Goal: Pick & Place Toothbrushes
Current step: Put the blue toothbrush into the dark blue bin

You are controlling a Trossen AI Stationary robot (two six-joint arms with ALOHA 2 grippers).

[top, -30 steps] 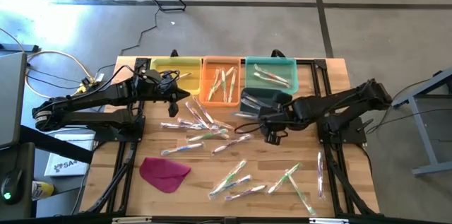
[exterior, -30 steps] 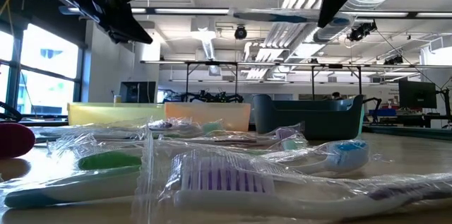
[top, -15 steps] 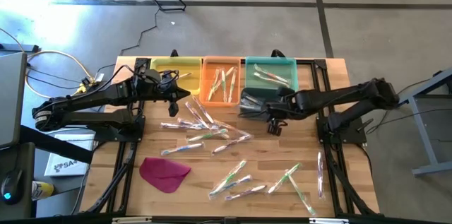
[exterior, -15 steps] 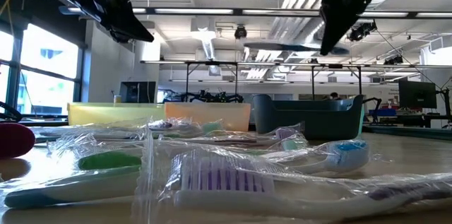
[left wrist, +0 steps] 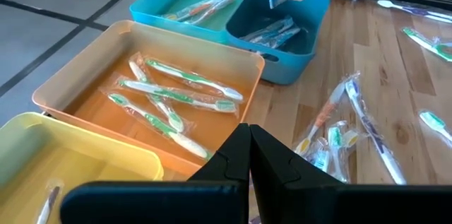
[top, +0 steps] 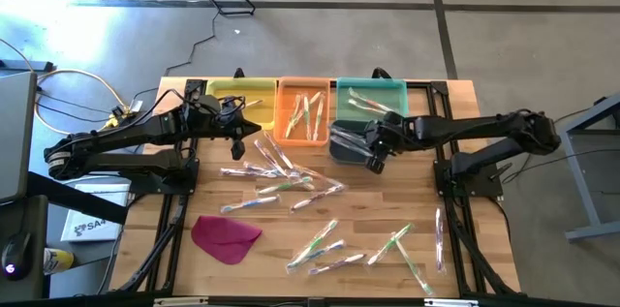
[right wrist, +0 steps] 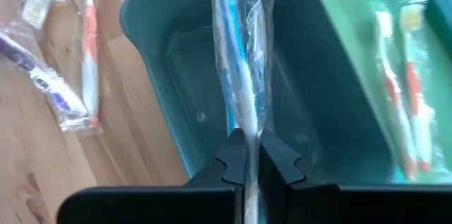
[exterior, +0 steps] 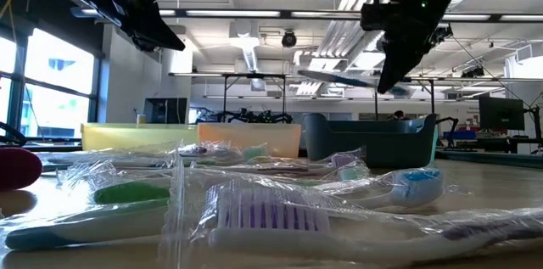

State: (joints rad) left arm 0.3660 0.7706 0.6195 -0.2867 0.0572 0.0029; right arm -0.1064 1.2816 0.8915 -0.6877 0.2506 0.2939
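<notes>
My right gripper (top: 372,156) hangs over a dark teal bin (top: 347,144) and is shut on a blue toothbrush (right wrist: 239,54) in a clear wrapper. In the low view the toothbrush (exterior: 338,78) sticks out sideways from the gripper (exterior: 393,65), above the bin's rim (exterior: 373,125). My left gripper (top: 238,121) hovers shut and holding nothing by the yellow bin (top: 225,96). Loose wrapped toothbrushes (top: 283,177) lie flat on the wooden table. My right gripper pinches the wrapped toothbrush near one end (right wrist: 244,121) between its two fingers, through the clear wrapper. The fingers slant down from the table's right side. The rest of the toothbrush reaches out past the fingertips, roughly level. It is lifted clear, above the dark teal bin.
An orange bin (top: 287,125) holds green toothbrushes, and a light teal bin (top: 399,94) at the far edge holds a few more. A magenta cloth (top: 225,234) lies near left. More toothbrushes lie at the near middle (top: 325,246) and near right (top: 438,234).
My right gripper has carried the toothbrush toward the table's far edge and downward, from over the bare wood to above the dark teal bin, rolling a little on the way. It stays shut on the toothbrush.
</notes>
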